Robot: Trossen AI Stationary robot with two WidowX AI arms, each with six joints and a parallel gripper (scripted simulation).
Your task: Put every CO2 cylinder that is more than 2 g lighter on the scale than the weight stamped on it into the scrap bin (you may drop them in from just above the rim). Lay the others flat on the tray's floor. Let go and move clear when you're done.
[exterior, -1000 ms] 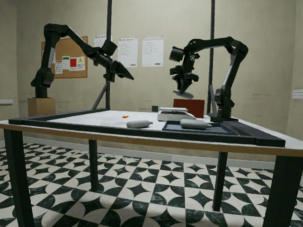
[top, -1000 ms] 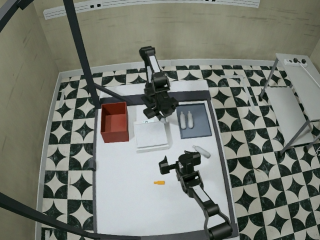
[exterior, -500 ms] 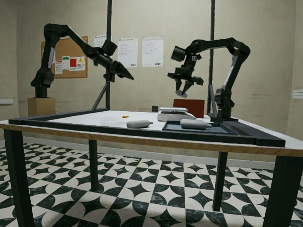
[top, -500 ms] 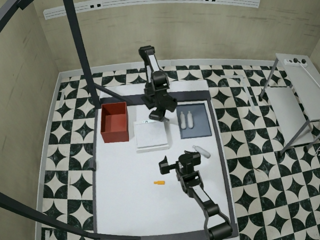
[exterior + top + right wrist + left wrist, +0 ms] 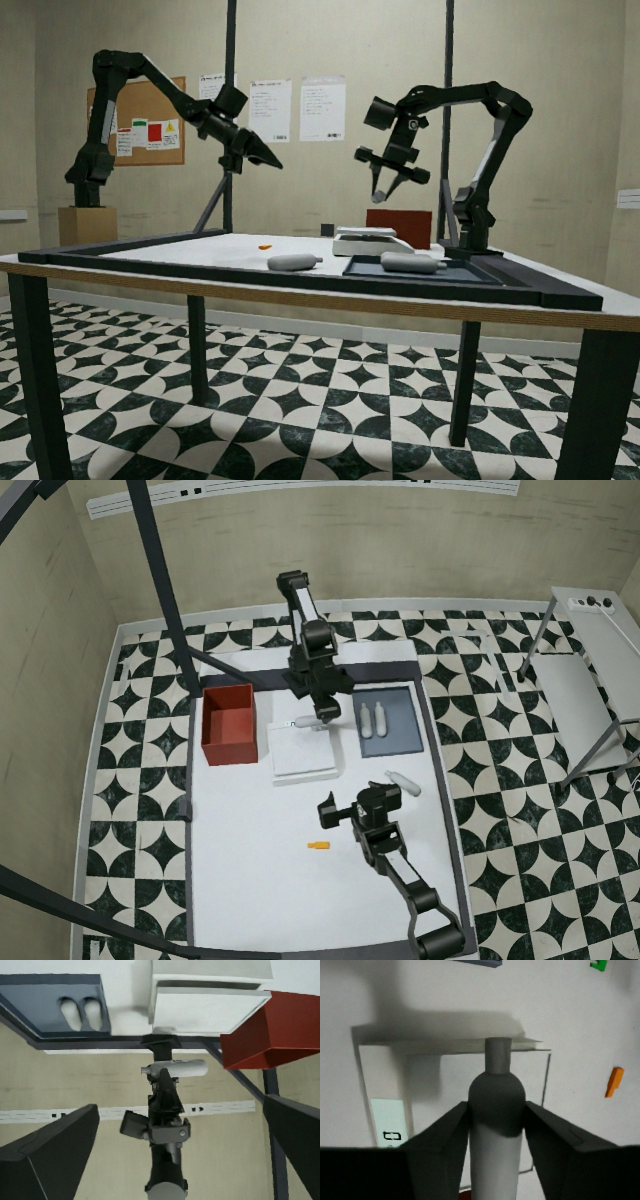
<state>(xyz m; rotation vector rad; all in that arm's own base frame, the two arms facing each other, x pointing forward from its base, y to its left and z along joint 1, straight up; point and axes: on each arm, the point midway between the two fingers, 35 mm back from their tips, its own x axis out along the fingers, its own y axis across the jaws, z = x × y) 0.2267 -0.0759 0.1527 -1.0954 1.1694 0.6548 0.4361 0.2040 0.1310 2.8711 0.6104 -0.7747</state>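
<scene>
The left claw [image 5: 324, 719] [image 5: 380, 197] [image 5: 495, 1108] [image 5: 163, 1066] grips a gas cylinder [image 5: 307, 721] [image 5: 378, 196] [image 5: 495, 1160] [image 5: 188, 1068], above the scale [image 5: 302, 748] [image 5: 369, 246] [image 5: 427, 1072] [image 5: 202, 1010]. Probably it is being sorted; the next move is to lower it onto the scale to weigh it.

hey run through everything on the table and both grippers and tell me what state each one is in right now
Left gripper: shut on a cylinder, held aloft
Right gripper: open
Two tray cylinders: lying flat, side by side
Loose cylinder: lying outside the tray
Scale: nothing resting on its plate
Scrap bin: upright
</scene>
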